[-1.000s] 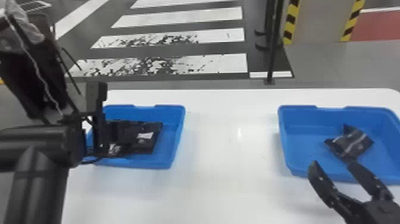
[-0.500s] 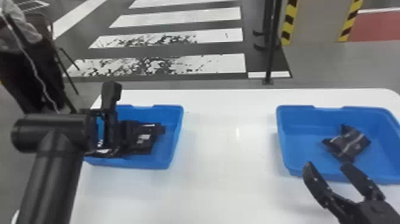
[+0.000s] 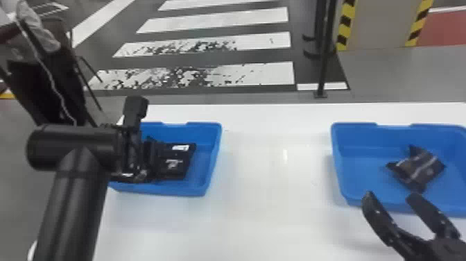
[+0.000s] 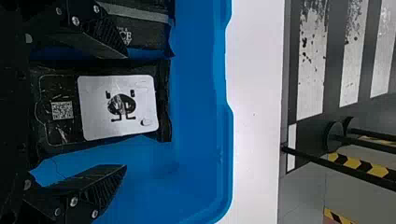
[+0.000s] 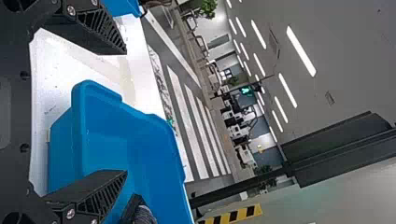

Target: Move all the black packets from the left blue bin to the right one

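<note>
Head view puts one black packet (image 3: 417, 166) in the right blue bin (image 3: 357, 137), so the transfer seems only partly done. At least two, a white-labelled packet (image 4: 95, 107) and a striped packet (image 4: 149, 36), await moving in the left blue bin (image 3: 212, 152). The left gripper (image 4: 125, 110) has its jaws spread over the labelled one; the right gripper (image 3: 391, 195), jaws apart, is near the right bin.

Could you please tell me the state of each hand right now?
Left hand: open, fingers spread on either side of a black packet, not gripping it.
Right hand: open, holding nothing, by the right blue bin.
</note>
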Motion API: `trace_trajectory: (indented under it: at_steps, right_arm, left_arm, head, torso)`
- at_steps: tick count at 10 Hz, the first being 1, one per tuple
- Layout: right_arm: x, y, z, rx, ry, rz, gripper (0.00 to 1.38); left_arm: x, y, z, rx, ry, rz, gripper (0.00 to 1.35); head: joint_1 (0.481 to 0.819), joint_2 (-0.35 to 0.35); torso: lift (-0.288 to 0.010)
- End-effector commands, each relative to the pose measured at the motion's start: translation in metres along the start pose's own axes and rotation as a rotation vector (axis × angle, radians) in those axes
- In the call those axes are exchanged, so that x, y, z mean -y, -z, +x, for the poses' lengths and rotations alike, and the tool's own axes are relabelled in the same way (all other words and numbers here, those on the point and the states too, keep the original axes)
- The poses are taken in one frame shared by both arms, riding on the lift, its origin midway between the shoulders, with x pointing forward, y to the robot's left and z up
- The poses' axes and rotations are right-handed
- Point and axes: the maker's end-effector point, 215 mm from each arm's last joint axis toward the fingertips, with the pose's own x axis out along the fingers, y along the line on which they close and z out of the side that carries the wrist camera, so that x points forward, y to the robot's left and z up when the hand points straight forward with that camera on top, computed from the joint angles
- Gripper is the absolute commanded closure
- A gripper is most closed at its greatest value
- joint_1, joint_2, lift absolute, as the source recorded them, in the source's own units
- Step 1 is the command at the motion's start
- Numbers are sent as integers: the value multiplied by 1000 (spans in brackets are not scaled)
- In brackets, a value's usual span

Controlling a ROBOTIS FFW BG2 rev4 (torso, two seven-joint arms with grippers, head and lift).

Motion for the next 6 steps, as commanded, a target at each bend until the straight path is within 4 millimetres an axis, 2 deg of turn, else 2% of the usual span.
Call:
trace_trajectory:
  at_steps: [1, 2, 3, 4, 5, 6]
  right_arm:
    - [0, 1, 1, 0, 0, 2, 122]
    - [0, 1, 1, -2, -2, 4, 121]
    - [0, 2, 1, -2, -1, 8, 122]
    - [0, 2, 1, -1, -1, 12, 122]
    - [1, 3, 0, -1, -2, 19, 122]
    - [0, 3, 0, -1, -5, 19, 122]
  left_arm:
    - [-3, 7, -1, -19, -4, -21, 256]
    - [-2, 15, 3, -42, 5, -36, 328]
    - [2, 26, 7, -77, 11, -41, 552]
    - [4, 27, 8, -85, 19, -36, 912]
    - [4, 27, 9, -80, 19, -30, 1111]
    - [4, 20, 7, -57, 24, -15, 1205]
  head:
    - [695, 203]
    - [695, 208]
    - [695, 210]
    - [695, 208]
    - [695, 207]
    - [695, 205]
  torso:
    - [-185]
    - [-185]
    - [-185]
    - [-185]
    - [-185]
    - [-185]
